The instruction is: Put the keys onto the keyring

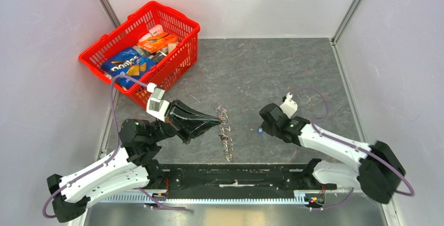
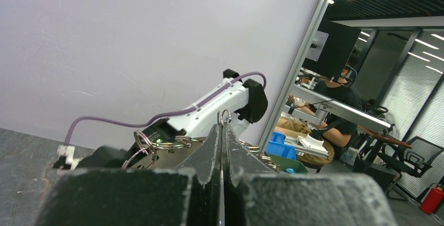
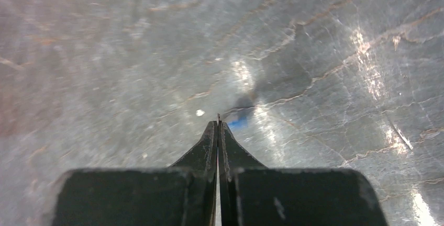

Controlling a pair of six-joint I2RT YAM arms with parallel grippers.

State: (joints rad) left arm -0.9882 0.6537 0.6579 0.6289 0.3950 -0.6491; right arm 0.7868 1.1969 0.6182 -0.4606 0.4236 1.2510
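- Right claw [image 3: 218, 124]: clenched. A thin sliver of metal shows between its tips, and the blue-headed key [image 3: 238, 125] lies right against them on the worktop [image 1: 293, 79]. I judge that it has the key pinched by the blade. The right wrist view is smeared, so I cannot confirm this.
- Left claw [image 1: 216, 117]: clenched on the keyring [image 2: 220, 116]. A wire loop stands up between its fingertips, with further rings hanging off to one side. The claw is held clear of the worktop and points towards the right claw.
- Rings: a thin silvery string of them hangs from the left claw.
- Step in hand, in my judgement: picking up the blue-headed key to thread it on.
- Next move, in my judgement: lift the key, carry it across to the held ring and line its hole up with the wire end. That calls for fine alignment.
- Hard to make out: the ring's split is covered by the left fingers. I cannot tell how many keys already hang on it. The hanging rings are too small to count.
- Far corner: a red basket [image 1: 175, 61] of snack packets stands well apart from the work.
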